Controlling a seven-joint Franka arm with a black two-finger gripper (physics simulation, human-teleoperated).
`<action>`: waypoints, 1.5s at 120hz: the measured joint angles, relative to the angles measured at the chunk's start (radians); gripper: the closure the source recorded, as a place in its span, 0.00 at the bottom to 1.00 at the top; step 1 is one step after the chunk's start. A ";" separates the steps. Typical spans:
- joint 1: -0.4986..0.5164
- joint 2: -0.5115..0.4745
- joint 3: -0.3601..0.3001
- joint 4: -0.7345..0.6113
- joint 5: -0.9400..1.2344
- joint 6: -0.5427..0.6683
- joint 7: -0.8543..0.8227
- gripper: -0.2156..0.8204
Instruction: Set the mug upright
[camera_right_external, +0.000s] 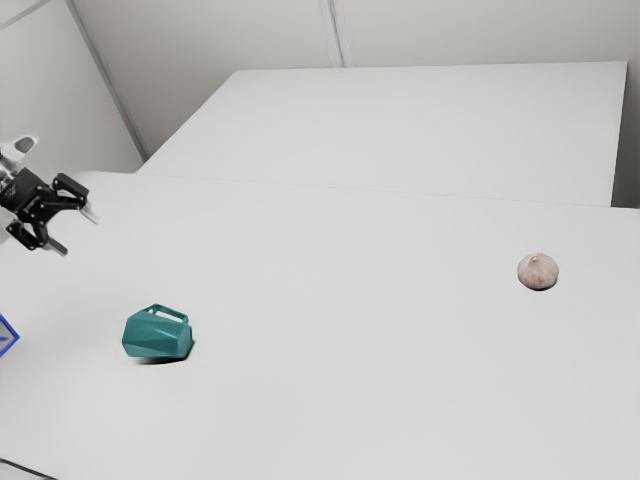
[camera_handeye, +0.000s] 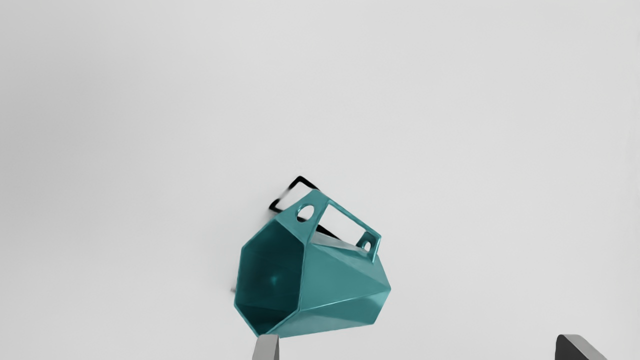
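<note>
Spread wide and empty, the pincer (camera_handeye: 419, 342) is raised above the worktop (camera_right_external: 350, 400), presumably to straddle the mug (camera_right_external: 157, 337), which lies on its side, handle (camera_handeye: 319, 205) raised, at the exterior view's near left; garlic (camera_right_external: 538, 272) sits well apart, right.

1. In the exterior view, the left edge crops my arm (camera_right_external: 18, 150) behind the gripper (camera_right_external: 79, 234).
2. That edge also cuts a blue-edged thing (camera_right_external: 7, 335); I can't tell what it is.
3. A dark line (camera_right_external: 28, 470) runs out of frame near the bottom corner, unidentifiable to me.
4. The mug (camera_right_external: 158, 335) hides its underside from me.
5. In my wrist view, the bottom edge crops both fingers (camera_handeye: 267, 348).
</note>
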 joint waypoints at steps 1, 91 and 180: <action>-0.001 0.004 0.000 -0.010 -0.010 0.006 0.006 0.21; 0.003 0.016 0.027 -0.402 -0.299 0.182 0.556 0.21; 0.000 -0.009 -0.016 -0.498 -0.435 0.209 0.746 0.76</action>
